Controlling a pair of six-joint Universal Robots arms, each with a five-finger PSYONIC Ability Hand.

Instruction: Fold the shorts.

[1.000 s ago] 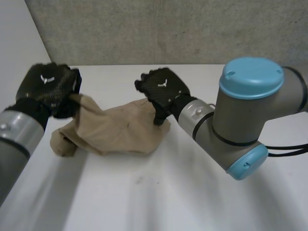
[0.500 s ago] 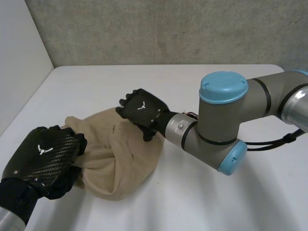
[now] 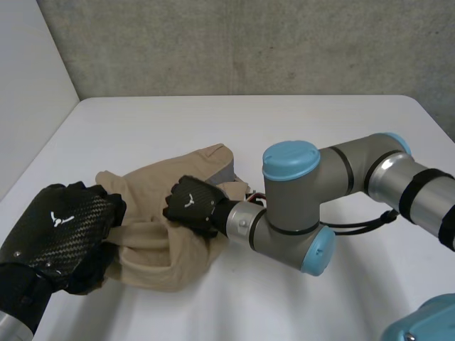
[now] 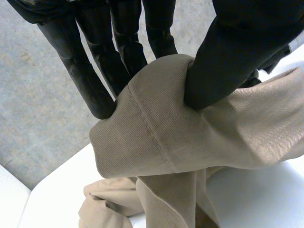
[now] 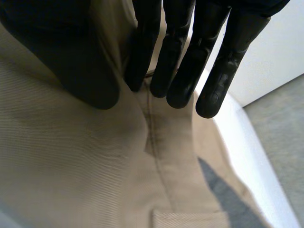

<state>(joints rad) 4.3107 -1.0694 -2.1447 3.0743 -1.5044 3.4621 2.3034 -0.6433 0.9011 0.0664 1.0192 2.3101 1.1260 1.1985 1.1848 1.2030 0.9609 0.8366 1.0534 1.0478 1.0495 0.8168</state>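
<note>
Tan shorts (image 3: 160, 213) bunched on the white surface (image 3: 284, 135) at lower left, one edge pinched tight by the left hand (image 3: 64, 234), right hand (image 3: 190, 204) flat on the middle, fingers straight.

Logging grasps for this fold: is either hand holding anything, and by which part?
The left hand pinches the shorts by a hemmed edge, between thumb and fingers. The right hand rests straight-fingered on their middle, gripping nothing.
</note>
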